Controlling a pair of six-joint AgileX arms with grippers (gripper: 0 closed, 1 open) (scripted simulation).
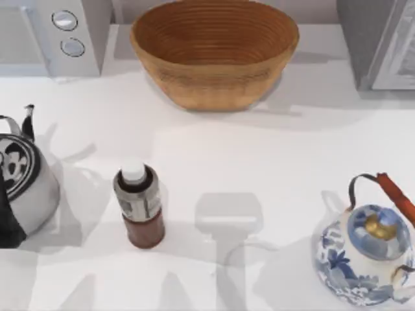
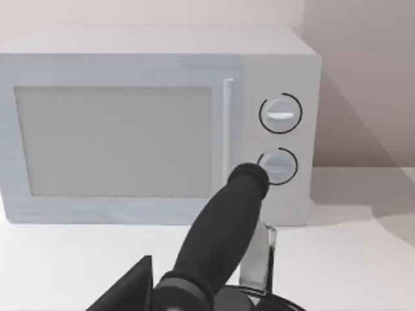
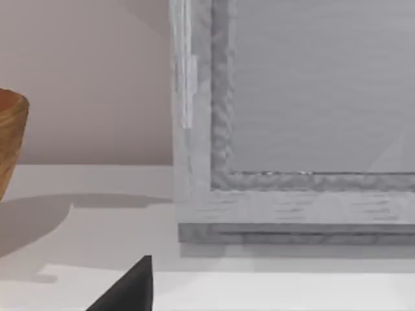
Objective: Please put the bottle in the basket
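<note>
The bottle [image 1: 138, 204] stands upright on the white table, left of centre and near the front; it has a white cap, a grey label band and a reddish-brown lower body. The basket [image 1: 214, 52], wide, tan and woven, sits at the back centre with nothing in it, and its rim edge [image 3: 10, 139] appears in the right wrist view. A dark tip of my left gripper [image 2: 130, 288] hangs above the kettle at the left. A dark tip of my right gripper [image 3: 130, 288] is over the table's right side, facing the grey appliance. Neither touches the bottle.
A silver-and-black kettle [image 1: 19, 184] stands at the left edge, its black handle [image 2: 220, 240] close under the left wrist. A blue-and-white teapot [image 1: 366, 256] sits front right. A microwave [image 1: 58, 32] is back left, a grey appliance [image 1: 382, 42] back right.
</note>
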